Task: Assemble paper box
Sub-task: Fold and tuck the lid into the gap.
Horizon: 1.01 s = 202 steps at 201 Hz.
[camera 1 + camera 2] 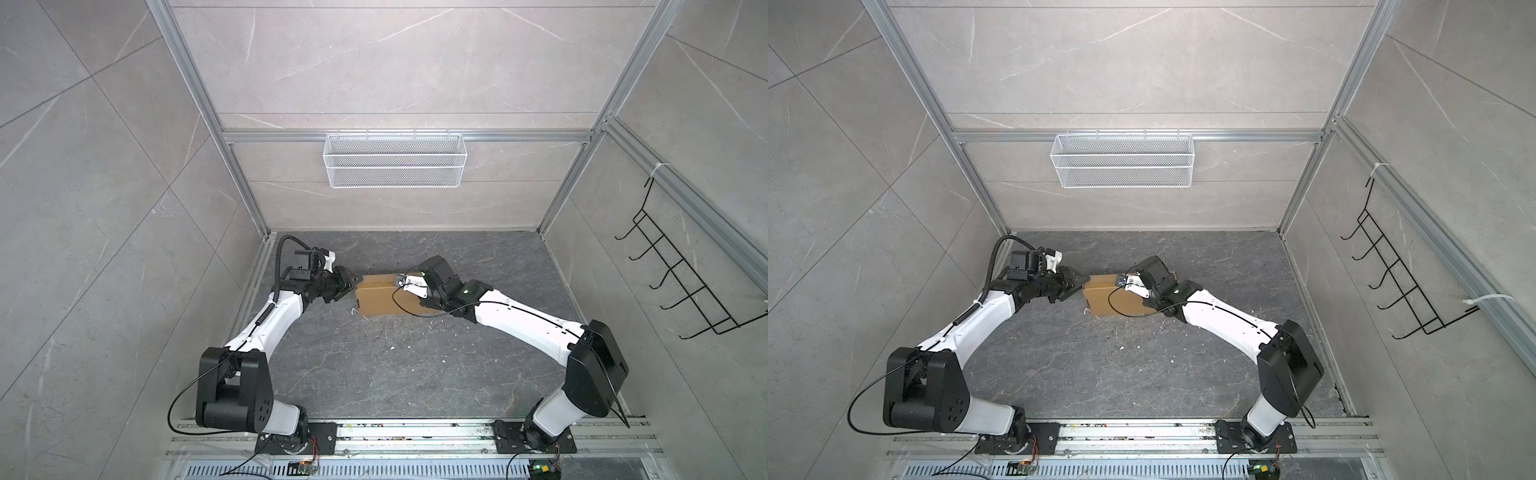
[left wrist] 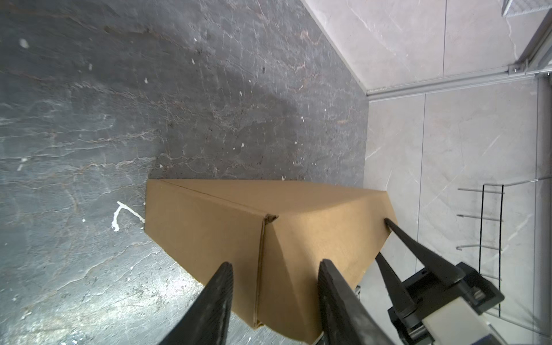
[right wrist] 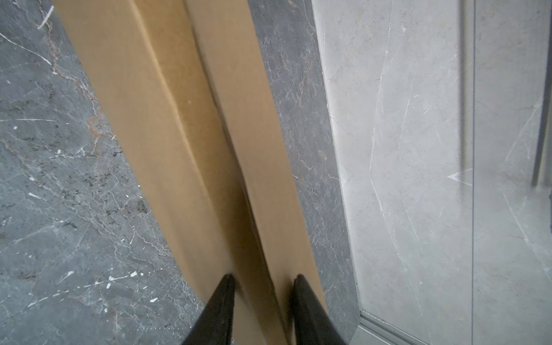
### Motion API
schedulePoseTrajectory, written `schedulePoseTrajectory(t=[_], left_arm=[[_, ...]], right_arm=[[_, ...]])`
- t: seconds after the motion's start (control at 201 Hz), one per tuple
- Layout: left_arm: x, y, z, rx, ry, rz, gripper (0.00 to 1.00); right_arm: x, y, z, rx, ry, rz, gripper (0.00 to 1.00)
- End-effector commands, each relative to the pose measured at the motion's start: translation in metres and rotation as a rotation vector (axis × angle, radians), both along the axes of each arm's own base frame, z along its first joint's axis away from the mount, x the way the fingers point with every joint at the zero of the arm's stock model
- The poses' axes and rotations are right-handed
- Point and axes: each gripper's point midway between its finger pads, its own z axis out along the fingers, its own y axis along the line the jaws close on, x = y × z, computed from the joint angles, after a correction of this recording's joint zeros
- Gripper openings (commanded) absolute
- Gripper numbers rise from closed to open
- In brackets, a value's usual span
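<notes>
The paper box (image 1: 380,301) is a closed brown cardboard box lying on the dark stone floor, seen in both top views. My left gripper (image 1: 351,281) is at its left end. In the left wrist view the left gripper (image 2: 276,263) stands open, its fingers on either side of the box's (image 2: 209,221) corner seam without clamping it. My right gripper (image 3: 264,277) is at the box's right end, shut on a cardboard edge of the box (image 3: 125,89). In both top views its fingers are hidden under the wrist. The right fingers (image 2: 394,233) also show at the box's far end.
A white wire mesh basket (image 1: 395,160) hangs on the back wall. A black hook rack (image 1: 681,282) hangs on the right wall. Small white scraps (image 1: 390,336) litter the floor in front of the box. Aluminium frame posts line the walls.
</notes>
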Motion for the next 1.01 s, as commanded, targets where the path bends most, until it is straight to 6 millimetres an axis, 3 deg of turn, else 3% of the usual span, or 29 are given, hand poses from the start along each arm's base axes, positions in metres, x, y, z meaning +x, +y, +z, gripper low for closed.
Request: schedulePoseTrajectory(t=[0.0,0.363,0.438,0.672,0.846,1.0], left_arm=[[-0.004,0.001,-0.022,-0.007,0.045,-0.008,0.41],[-0.006,0.011,-0.041,0.031,0.073,0.008,0.28],[-0.006,0.011,-0.037,0.027,0.067,0.006,0.28],[-0.001,0.002,-0.001,-0.021,0.01,0.002,0.5],[-0.001,-0.002,-0.007,-0.023,0.021,-0.012,0.6],[-0.009,-0.003,-0.03,-0.013,0.061,-0.021,0.54]], right_arm=[[-0.018,-0.009,-0.044,-0.07,0.139,-0.008,0.35],[-0.02,-0.01,-0.045,-0.068,0.136,-0.011,0.34],[-0.02,-0.011,-0.046,-0.071,0.114,-0.018,0.34],[-0.019,-0.01,-0.045,-0.059,0.086,-0.031,0.34],[-0.02,-0.009,-0.048,-0.06,0.093,-0.031,0.34],[-0.02,-0.009,-0.049,-0.06,0.098,-0.035,0.34]])
